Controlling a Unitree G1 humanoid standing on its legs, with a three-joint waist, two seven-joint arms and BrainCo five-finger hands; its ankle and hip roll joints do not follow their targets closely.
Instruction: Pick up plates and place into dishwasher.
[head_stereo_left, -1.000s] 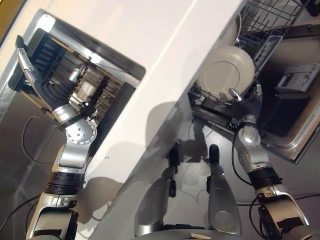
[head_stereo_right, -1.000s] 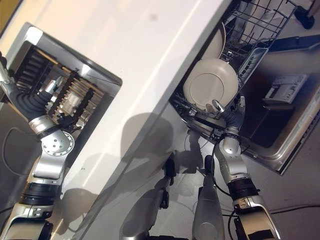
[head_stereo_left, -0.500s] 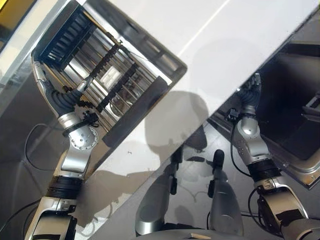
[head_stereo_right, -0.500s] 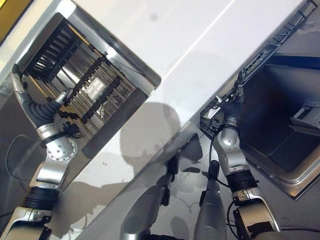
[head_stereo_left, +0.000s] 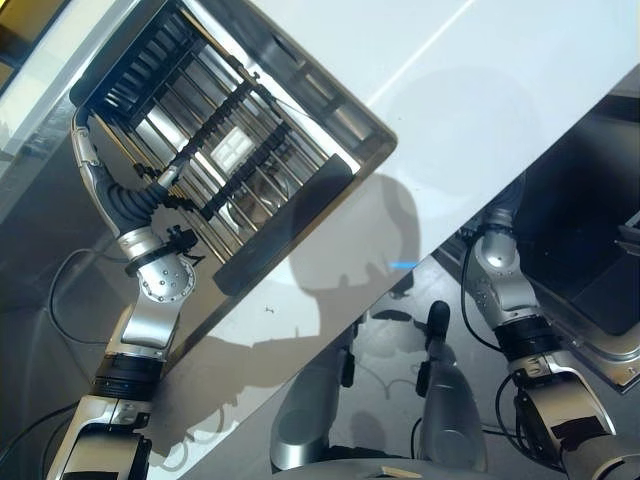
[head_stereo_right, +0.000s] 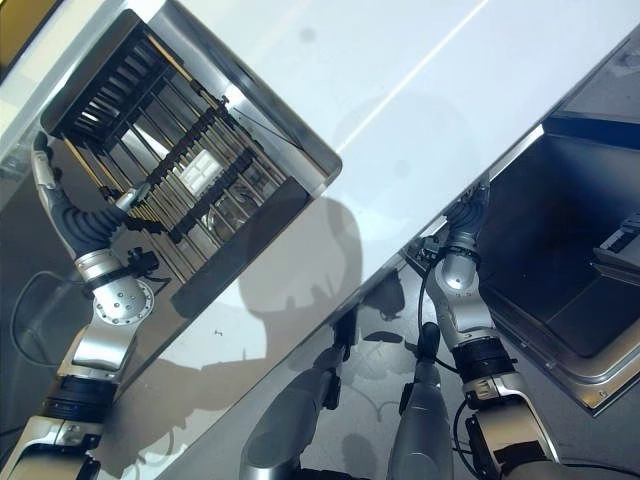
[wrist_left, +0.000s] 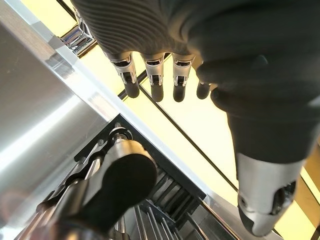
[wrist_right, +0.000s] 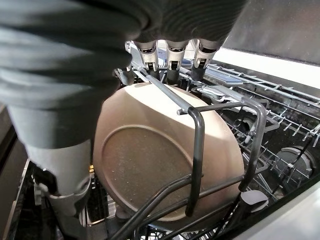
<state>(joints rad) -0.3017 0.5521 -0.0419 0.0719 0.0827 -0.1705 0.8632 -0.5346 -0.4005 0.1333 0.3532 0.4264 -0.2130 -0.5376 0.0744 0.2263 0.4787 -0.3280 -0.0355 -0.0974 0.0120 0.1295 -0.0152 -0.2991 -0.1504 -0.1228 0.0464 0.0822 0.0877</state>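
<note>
Plate upright in dishwasher rack, below right hand fingertips.

A matt beige plate, likely ceramic with a faintly speckled underside, stands among dark coated-wire tines of the dishwasher rack. The sink is brushed, reflective steel with a black ribbed rack at its far corner; the counter looks smooth matt white

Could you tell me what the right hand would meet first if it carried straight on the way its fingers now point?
Probably the dishwasher rack's wires: the right hand reaches over the plate standing in the rack, fingers at its rim and aimed deeper in. Depth is unclear.
</note>
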